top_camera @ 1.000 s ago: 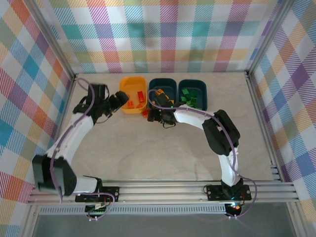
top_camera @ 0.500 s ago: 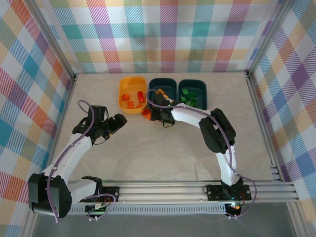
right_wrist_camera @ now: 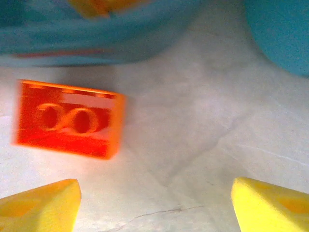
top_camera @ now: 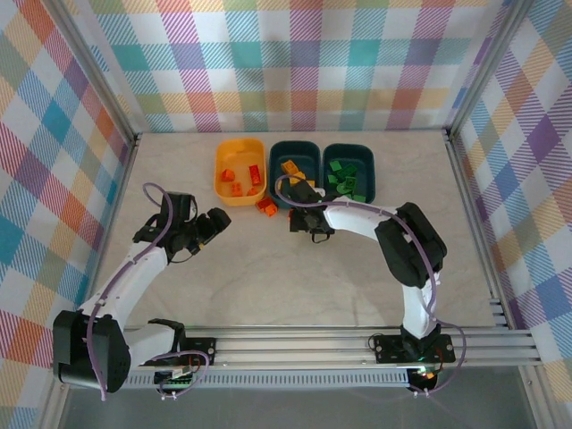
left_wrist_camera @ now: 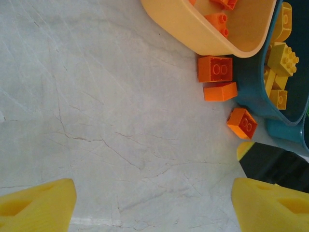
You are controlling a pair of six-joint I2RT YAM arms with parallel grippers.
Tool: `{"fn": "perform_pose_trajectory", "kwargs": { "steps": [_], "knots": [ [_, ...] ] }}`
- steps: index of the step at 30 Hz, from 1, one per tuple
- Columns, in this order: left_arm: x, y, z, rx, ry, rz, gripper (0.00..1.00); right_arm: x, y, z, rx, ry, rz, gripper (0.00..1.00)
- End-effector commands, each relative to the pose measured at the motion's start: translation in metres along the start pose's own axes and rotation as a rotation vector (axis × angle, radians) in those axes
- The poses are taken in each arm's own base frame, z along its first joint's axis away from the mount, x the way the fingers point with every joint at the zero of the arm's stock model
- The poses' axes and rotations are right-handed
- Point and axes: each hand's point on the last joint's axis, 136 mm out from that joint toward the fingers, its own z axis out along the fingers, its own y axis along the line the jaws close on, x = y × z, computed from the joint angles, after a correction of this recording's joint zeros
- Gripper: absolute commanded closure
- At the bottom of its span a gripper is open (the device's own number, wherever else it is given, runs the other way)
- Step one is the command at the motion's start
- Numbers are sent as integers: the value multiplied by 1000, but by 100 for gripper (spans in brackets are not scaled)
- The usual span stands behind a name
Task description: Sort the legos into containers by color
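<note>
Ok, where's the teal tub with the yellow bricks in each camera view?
Top external: teal tub, middle of the three tubs at the back.
Left wrist: right edge, its wall curving beside the orange tub.
Right wrist: blurred band across the top.
Shared landmark: a loose orange brick just outside its wall.

Plaid walls (top_camera: 295,63), pale marble tabletop (top_camera: 268,277)

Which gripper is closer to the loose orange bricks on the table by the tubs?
Right. The right gripper is just beside the loose orange bricks, on their right, before the teal tub. The left gripper is farther off on their left, over the table.
</note>
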Motion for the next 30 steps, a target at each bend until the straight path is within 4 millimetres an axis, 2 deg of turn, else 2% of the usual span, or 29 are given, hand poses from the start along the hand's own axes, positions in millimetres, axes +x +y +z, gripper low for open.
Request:
{"fn": "perform_pose_trajectory", "kwargs": {
  "steps": [1,6,10,18,22,27,30],
  "knots": [
    [2,-4,2,24,6,5,16,-17,26,-21,-105,-63,-50,17],
    [4,0,4,11,15,1,16,-27,35,-12,-85,-44,-44,15],
    [8,5,3,-4,20,0,16,-33,28,2,4,-39,8,14],
    [15,15,-2,-33,19,9,16,-21,28,29,42,24,33,18],
    [16,17,-1,-37,26,6,16,-18,28,31,33,21,31,25],
    [16,16,1,-37,28,7,16,-20,29,20,-13,-24,9,49],
    [15,18,4,-44,30,5,16,-21,29,5,-46,-52,-5,57]
  ]
}}
